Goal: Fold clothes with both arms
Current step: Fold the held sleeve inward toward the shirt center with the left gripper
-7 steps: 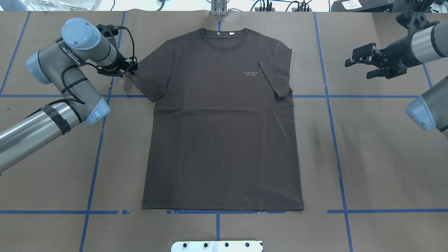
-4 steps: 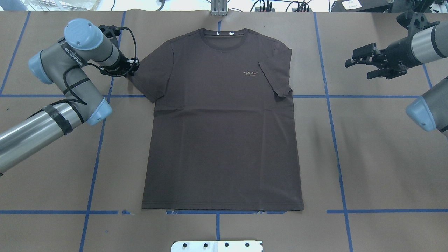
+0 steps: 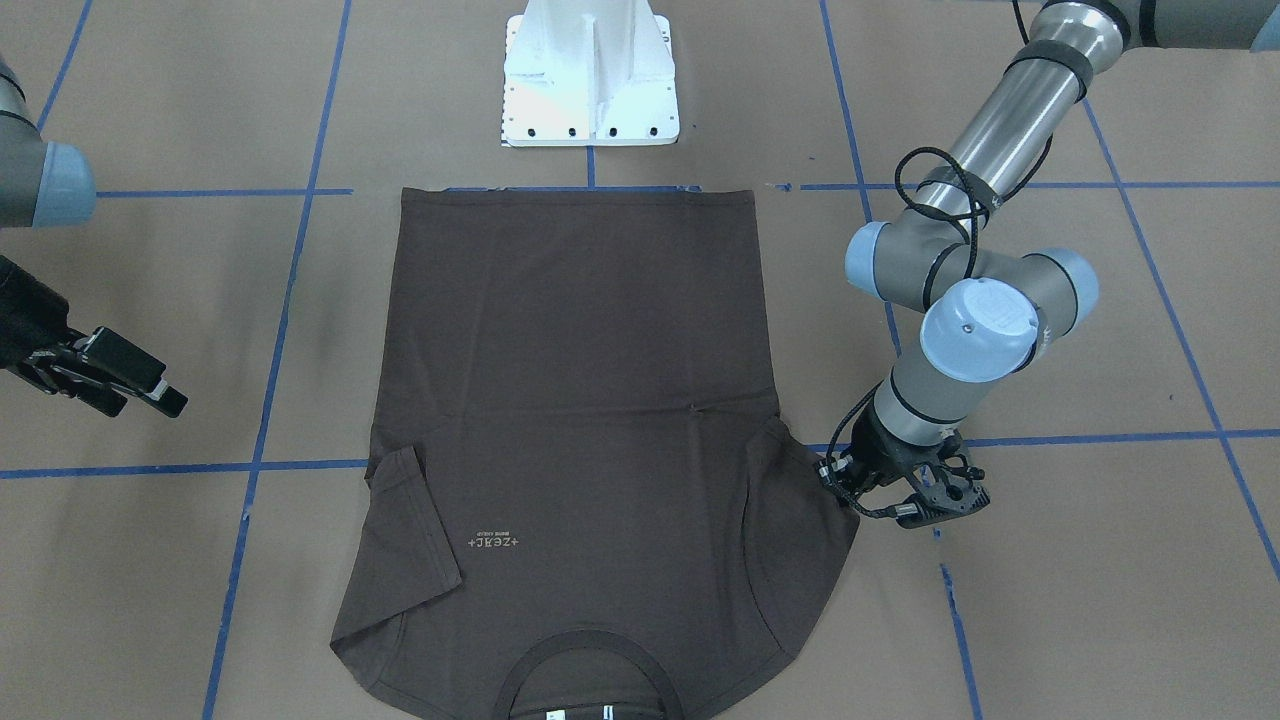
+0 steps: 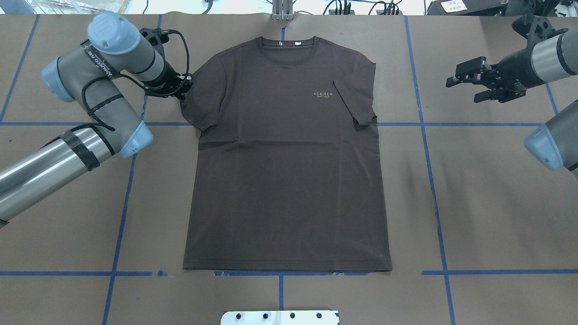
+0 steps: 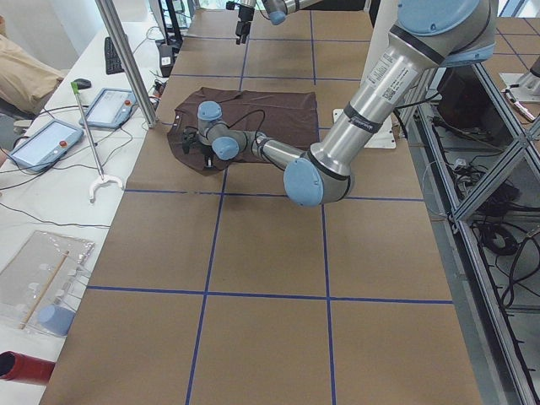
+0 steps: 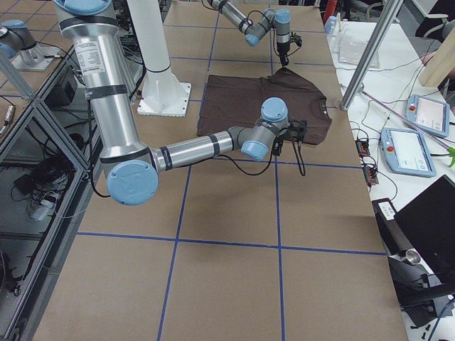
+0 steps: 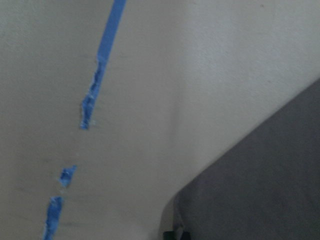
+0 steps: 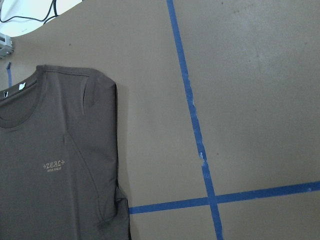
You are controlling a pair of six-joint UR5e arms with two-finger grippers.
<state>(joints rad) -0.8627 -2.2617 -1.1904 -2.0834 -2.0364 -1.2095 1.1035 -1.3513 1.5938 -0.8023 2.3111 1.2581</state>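
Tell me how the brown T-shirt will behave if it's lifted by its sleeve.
Probably floppy: the T-shirt lies flat against the table, and one sleeve is folded over onto the chest, so it should drape rather than hold shape. Likely light: the fabric looks thin. Pushed, it would probably bunch; faint creases show below the sleeves.

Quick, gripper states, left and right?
Left gripper: appears closed on the sleeve.
Right gripper: open, empty.
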